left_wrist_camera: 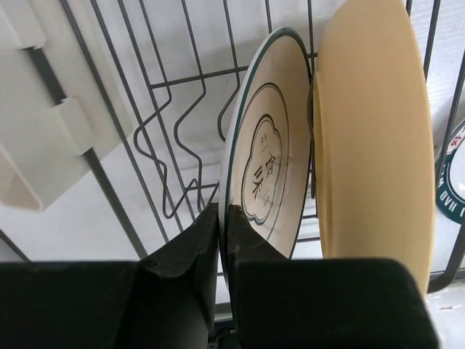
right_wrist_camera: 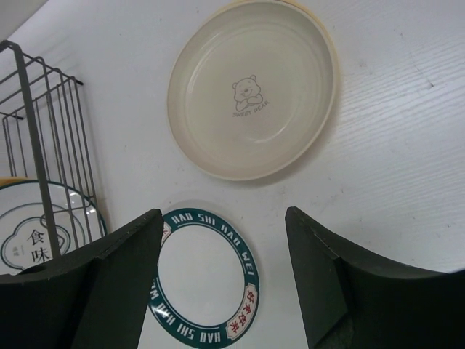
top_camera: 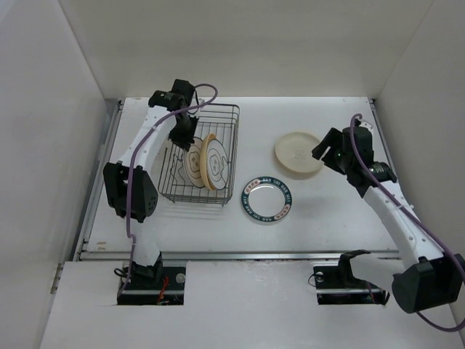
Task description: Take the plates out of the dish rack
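The left gripper (left_wrist_camera: 224, 233) grips the near rim of the ringed plate (left_wrist_camera: 265, 167), which stands on edge in the dish rack (top_camera: 218, 120) with the yellow plate (left_wrist_camera: 370, 138) just to its right, probably to lift it out edgewise, while the right gripper (right_wrist_camera: 224, 218) is spread wide and empty, the teal-rimmed plate (right_wrist_camera: 203, 276) lying flat ahead of it.

Table (top_camera: 327, 214): rack (top_camera: 221, 123), teal plate (top_camera: 267, 199), cream plate (top_camera: 298, 154)

Light: is falling bright and even from above the dish rack (top_camera: 200, 156).
Shadows: faint ones are lying under its wires (left_wrist_camera: 196, 77).
Distortion: wires are fanning outward in left wrist view.
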### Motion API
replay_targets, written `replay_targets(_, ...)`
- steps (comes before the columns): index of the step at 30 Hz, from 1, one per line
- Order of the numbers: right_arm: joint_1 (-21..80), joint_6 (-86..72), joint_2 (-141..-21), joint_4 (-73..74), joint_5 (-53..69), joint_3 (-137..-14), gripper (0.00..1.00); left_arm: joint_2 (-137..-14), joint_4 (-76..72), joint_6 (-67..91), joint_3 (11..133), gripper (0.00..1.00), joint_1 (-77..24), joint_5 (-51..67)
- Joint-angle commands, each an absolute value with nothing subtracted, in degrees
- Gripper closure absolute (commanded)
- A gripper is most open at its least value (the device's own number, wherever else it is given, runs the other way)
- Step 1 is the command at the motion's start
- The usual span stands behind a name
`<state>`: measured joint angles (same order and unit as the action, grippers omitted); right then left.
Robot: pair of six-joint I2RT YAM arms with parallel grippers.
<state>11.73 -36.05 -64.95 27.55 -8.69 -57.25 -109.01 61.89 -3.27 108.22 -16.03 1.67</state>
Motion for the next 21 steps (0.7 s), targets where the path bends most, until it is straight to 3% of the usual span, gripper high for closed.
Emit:
replay_targets(1, 12.22, -36.74, -60.66, 29.88, -10.45, -57.3, 0.26, -105.21, 63.28, -3.87, 113.37, 1.0, -15.91, 1.49)
replay_targets(12, 13.88, -32.44, -56.16, 30.06, -5.81, -58.97, 0.26, -99.15, 63.81, -1.93, 128.83, 1.0, -15.91, -4.03)
replay_targets(17, 16.08, -29.44, -56.69, 21.3, 5.76, -58.97, 0.26, -93.88, 58.37, -2.99, 129.99, 1.0, -15.91, -7.12)
replay_targets(21, 18.54, -28.13, -59.67, 12.95, 15.43, -59.67, 0.18, -89.92, 52.66, -2.99, 129.46, 1.0, -15.91, -3.62)
